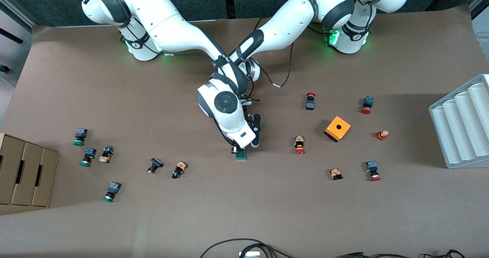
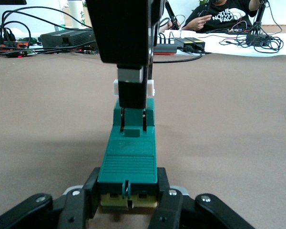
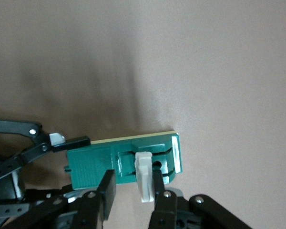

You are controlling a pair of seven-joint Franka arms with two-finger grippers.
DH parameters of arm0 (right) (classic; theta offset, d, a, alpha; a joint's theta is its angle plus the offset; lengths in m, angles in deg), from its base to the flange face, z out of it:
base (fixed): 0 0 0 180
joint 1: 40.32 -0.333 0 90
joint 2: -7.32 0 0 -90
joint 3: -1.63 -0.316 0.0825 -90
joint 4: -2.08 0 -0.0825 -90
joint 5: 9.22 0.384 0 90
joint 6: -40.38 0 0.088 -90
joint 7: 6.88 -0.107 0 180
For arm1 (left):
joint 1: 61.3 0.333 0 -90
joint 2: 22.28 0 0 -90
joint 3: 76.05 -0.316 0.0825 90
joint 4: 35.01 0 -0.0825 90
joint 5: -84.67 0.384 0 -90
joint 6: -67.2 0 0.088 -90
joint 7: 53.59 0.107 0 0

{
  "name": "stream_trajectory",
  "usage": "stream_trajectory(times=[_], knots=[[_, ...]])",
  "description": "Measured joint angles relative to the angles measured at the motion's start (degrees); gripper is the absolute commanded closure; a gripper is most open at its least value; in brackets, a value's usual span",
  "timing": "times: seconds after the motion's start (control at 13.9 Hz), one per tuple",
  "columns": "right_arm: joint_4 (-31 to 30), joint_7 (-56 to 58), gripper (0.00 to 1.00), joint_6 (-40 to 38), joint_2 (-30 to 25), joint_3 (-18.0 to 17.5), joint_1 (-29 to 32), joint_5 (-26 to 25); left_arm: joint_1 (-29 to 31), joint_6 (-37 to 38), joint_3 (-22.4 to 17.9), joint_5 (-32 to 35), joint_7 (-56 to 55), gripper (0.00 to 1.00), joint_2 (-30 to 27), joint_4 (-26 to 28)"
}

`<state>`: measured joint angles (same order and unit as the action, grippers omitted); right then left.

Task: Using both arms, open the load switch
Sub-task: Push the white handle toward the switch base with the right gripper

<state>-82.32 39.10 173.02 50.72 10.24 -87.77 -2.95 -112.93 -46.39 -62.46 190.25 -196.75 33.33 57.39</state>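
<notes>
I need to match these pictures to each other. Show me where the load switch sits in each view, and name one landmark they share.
Front view: the load switch lies mid-table, mostly hidden under the crossed arms.
Left wrist view: it runs up the middle, its near end clamped in the left pincer.
Right wrist view: it lies low in the picture, the right pincer open around its white piece.
Shared landmark: that white piece, visible in both wrist views.

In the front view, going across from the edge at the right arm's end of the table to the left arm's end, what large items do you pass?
Cardboard box → load switch, held by the left gripper → orange cube → white ridged tray.
</notes>
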Motion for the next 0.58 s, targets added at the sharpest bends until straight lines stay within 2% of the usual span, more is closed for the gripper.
stream_trajectory(times=[0.29,0.58], knots=[[-0.3,-0.3,0.62,-0.3,-0.2,-0.3,0.0,0.0,0.0,0.0,0.0,0.0,0.0,0.52,0.0,0.0],[-0.9,-4.2,0.62,-0.3,-0.5,-2.3,-0.1,0.0,0.0,0.0,0.0,0.0,0.0,0.52,0.0,0.0]])
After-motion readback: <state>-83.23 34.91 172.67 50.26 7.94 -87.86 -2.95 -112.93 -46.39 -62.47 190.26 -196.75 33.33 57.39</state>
